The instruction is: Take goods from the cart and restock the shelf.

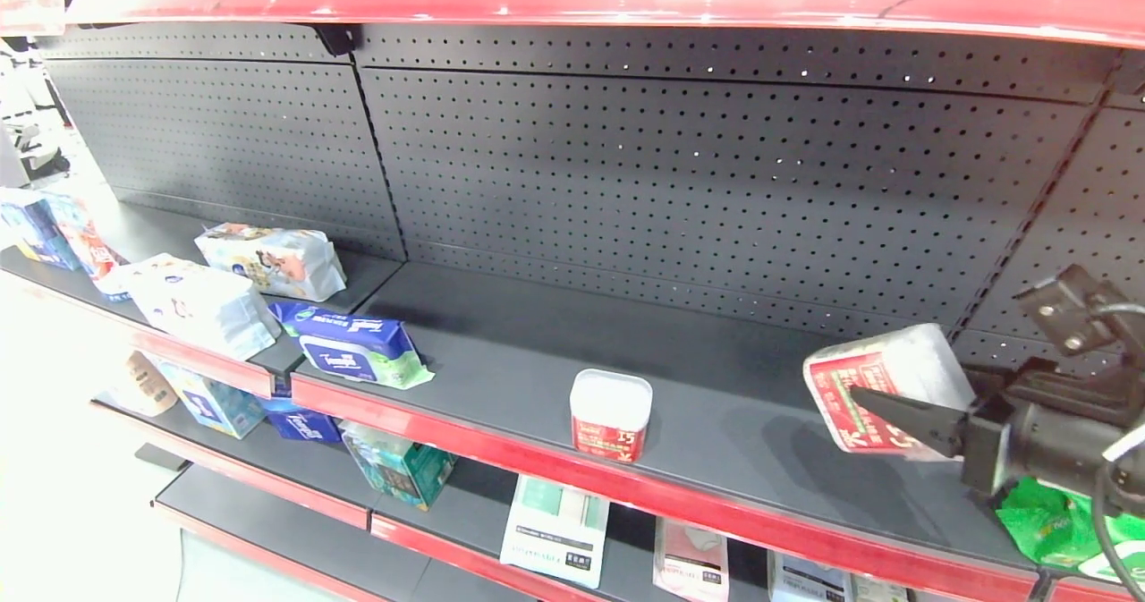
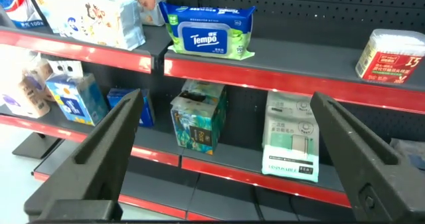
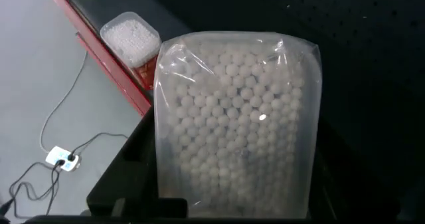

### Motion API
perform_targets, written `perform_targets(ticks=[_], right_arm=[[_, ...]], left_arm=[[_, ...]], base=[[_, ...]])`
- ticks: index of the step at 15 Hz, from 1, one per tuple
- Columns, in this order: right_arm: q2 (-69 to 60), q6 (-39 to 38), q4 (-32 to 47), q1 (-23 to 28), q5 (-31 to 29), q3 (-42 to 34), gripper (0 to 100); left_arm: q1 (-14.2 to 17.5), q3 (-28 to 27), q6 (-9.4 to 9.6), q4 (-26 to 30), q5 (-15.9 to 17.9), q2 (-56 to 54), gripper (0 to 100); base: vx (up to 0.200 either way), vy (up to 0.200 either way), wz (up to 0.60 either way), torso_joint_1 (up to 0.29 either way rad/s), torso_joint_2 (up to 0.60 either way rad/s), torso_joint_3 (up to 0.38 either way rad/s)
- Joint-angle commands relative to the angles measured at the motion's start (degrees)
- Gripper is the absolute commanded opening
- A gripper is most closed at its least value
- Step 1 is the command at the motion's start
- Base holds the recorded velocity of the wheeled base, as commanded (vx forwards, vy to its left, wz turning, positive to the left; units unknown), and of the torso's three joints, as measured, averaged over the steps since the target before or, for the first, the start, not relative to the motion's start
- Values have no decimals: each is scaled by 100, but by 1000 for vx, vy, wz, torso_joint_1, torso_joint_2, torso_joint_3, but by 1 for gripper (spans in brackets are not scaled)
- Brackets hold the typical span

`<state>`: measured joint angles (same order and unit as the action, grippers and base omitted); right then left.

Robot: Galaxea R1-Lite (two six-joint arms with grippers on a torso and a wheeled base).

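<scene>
Two swab tubs: the standing tub (image 1: 611, 414) sits at frame centre near the front edge of the shelf (image 1: 733, 378). The held tub (image 1: 903, 356) is at the right, above the shelf board, clamped in the right pincer (image 1: 886, 396). The left pincer (image 2: 226, 101) gapes wide, facing the lower shelves (image 2: 232, 173).

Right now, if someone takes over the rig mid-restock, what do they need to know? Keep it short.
Right gripper: shut on a cotton swab tub, held in the air over the right part of the middle shelf, not yet set down.
Left gripper: open, empty, in front of the lower shelf.
Done: one matching tub stands upright near the middle shelf's front edge, right of the blue wipes pack.
Left: lower the held tub onto bare shelf, probably beside the first, and release.
</scene>
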<state>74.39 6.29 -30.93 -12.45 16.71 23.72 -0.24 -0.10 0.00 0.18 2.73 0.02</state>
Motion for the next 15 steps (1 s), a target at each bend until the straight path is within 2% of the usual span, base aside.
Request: perform_targets(ticks=[1,7,12,15], right_arm=[[1210,224,-80,120,377,475,0],[2845,1199,-89,102,1115,1970,0],[3636,1234,-80,-135,1115,2804,0],[3890,1243,-54,-293,1115,2945,0]], left_arm=[[-2,1,0,-1,-1,-2,100],[-2,1,0,-1,-1,-2,100],[-2,1,0,-1,-1,-2,100],[7,1,0,-1,-1,-2,100]], base=[[0,0,0,0,0,0],[0,0,0,0,0,0],[0,0,0,0,0,0],[0,0,0,0,0,0]])
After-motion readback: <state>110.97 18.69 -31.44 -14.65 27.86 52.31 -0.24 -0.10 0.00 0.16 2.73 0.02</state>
